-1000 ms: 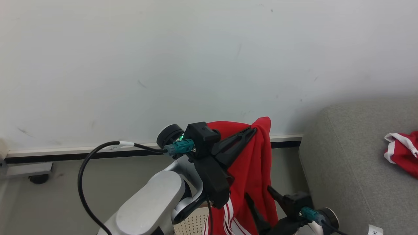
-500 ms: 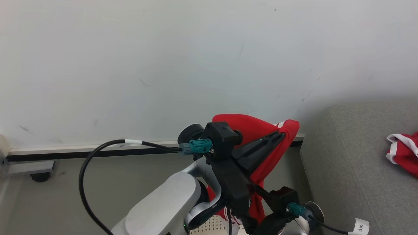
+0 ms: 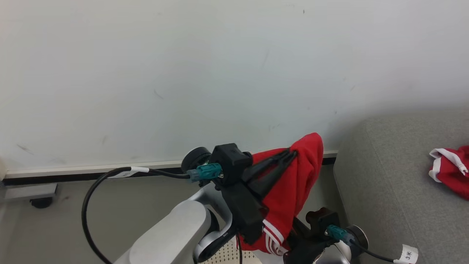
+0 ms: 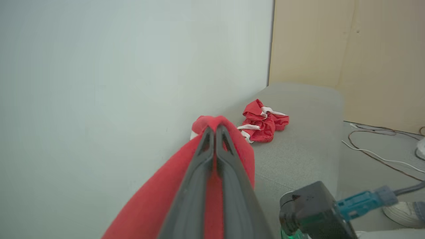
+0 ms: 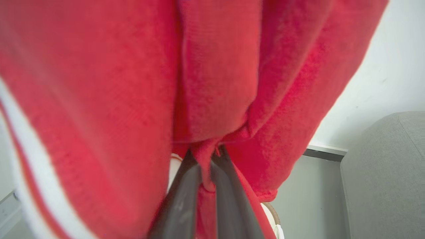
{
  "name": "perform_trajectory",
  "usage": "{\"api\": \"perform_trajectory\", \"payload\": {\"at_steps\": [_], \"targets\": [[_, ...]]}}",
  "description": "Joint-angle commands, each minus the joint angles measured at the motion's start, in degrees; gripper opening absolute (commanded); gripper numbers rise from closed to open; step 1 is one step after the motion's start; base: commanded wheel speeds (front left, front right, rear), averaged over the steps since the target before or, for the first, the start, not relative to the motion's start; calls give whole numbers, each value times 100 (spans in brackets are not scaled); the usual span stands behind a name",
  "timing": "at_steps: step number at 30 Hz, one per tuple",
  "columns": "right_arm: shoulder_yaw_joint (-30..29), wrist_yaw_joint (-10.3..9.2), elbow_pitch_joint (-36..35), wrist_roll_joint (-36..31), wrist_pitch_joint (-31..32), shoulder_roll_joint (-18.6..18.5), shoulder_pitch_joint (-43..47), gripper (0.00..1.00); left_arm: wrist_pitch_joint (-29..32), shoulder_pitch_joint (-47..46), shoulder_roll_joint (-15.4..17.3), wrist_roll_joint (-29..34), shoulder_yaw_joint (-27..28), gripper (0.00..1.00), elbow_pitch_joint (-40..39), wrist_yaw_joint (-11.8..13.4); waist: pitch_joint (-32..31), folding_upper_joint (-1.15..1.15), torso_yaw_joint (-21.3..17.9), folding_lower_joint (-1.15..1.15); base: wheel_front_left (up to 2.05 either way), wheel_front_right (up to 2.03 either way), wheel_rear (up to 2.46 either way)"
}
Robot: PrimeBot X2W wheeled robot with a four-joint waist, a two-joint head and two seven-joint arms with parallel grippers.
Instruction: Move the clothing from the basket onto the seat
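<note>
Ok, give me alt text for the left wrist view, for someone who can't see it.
The left pincer, shut on a red garment draped over it, points toward a grey seat by a pale wall, where a second, crumpled garment lies.

Mostly hidden under the forearm (image 3: 168, 234) below the left gripper (image 3: 289, 156), and cropped at the bottom edge: basket (image 3: 220, 255). Tips of the right gripper (image 5: 206, 154) buried in blurred, close-up folds of clothing (image 5: 215, 83). Well right of both grippers, cropped at the frame edge: second red garment (image 3: 452, 172) and seat (image 3: 384, 176)
</note>
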Motion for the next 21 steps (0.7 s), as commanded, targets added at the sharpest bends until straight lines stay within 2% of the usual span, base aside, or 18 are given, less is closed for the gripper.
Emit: {"api": "perform_trajectory", "payload": {"at_steps": [1,7,13,18,21], "targets": [[-15,-2,-37,-39,0,18,-16,0,-95,95,55,52,17,100,74,39,7,0,-52,0,0,0,0],[-96,-2,-143,-100,55,33,91,0,-672,356,366,319,76,100,712,114,32,0,-288,0,0,0,0],[-198,-2,-318,-153,159,-42,205,0,-1166,766,589,171,200,100,1282,118,79,0,-612,0,0,0,0],[-264,-2,-456,-185,270,-113,316,0,-1481,1148,667,-26,423,100,1476,289,150,0,-916,0,0,0,0],[-309,-2,-611,-218,376,-186,412,0,-1617,1456,691,-195,660,100,1541,509,215,0,-1162,0,0,0,0]]}}
